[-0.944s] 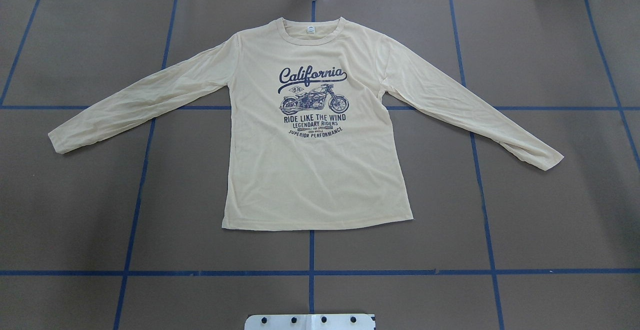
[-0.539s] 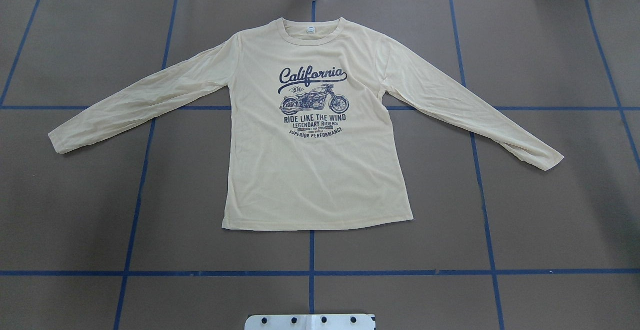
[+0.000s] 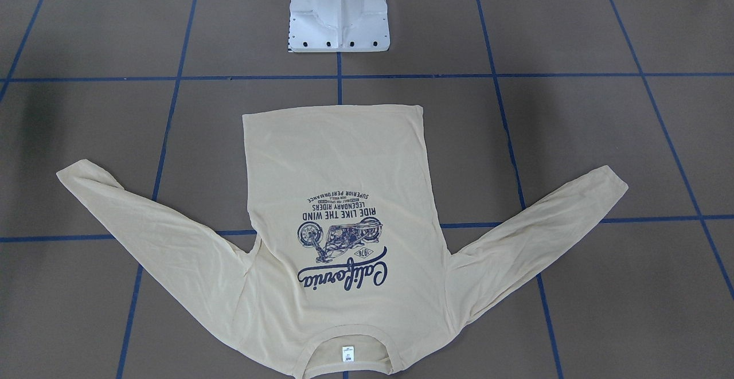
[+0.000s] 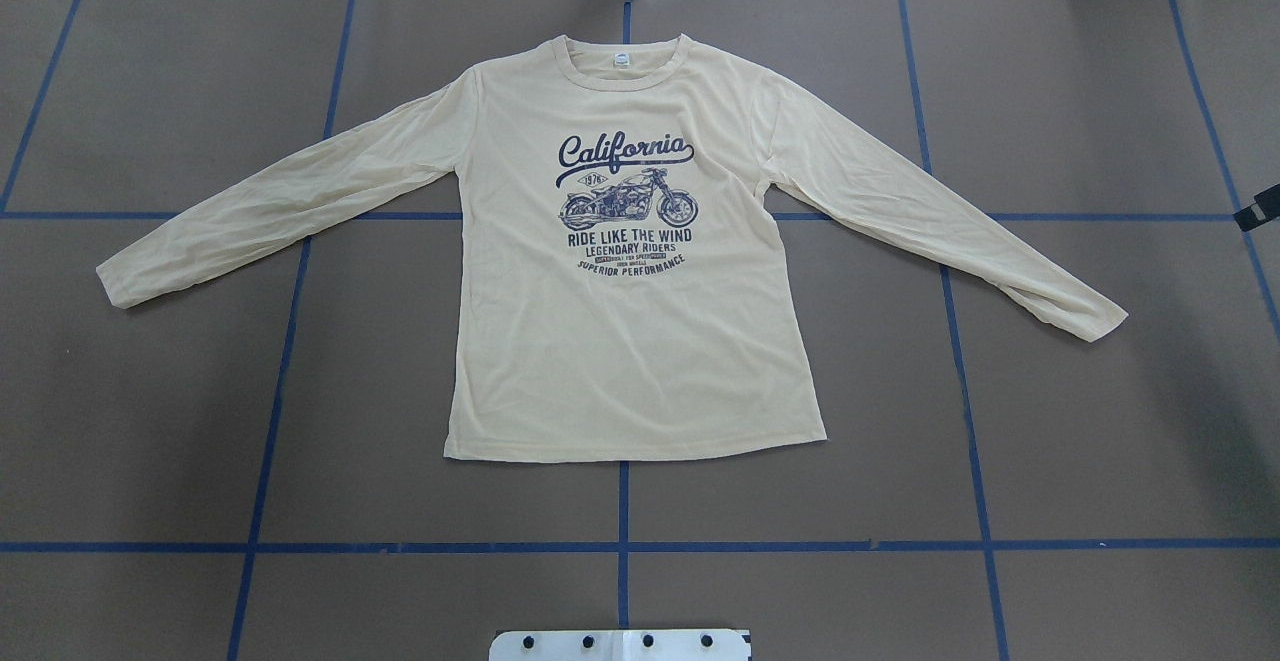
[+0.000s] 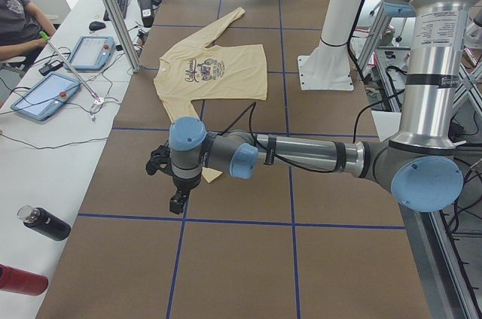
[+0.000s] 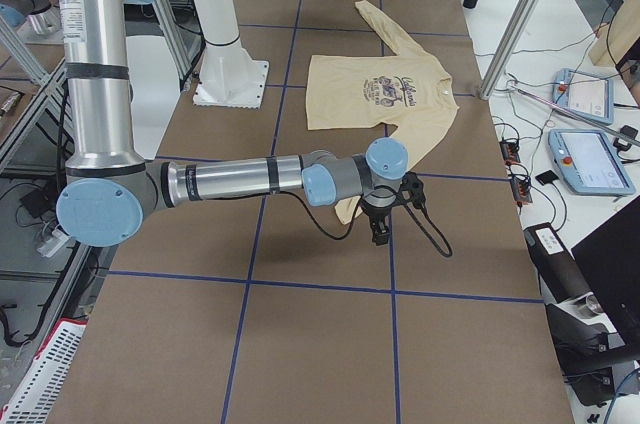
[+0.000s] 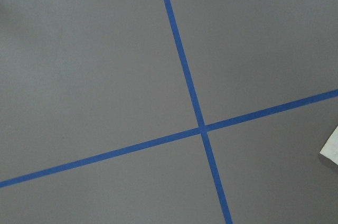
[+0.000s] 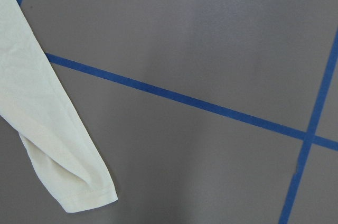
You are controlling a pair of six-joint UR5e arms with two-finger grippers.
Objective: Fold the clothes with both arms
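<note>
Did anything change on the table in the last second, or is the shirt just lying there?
A black part of the right arm has just edged in at the overhead view's right border, above the table. Nothing was gripped or released. The T-shirt lies flat and spread out, unmoved.

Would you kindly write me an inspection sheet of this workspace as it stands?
Surface: brown table cover, blue tape grid, flat.
Job's things: cream T-shirt spread flat, print up, sleeves out, unfolded.
Clutter: nothing seen.
Grippers: left gripper near one cuff, right gripper near the other, both apart from the cloth; open or shut cannot be told.
Cables: black cables loop along both arms.
Surroundings: white pedestal; pendants and bottles on the side desk; operator seated.
</note>
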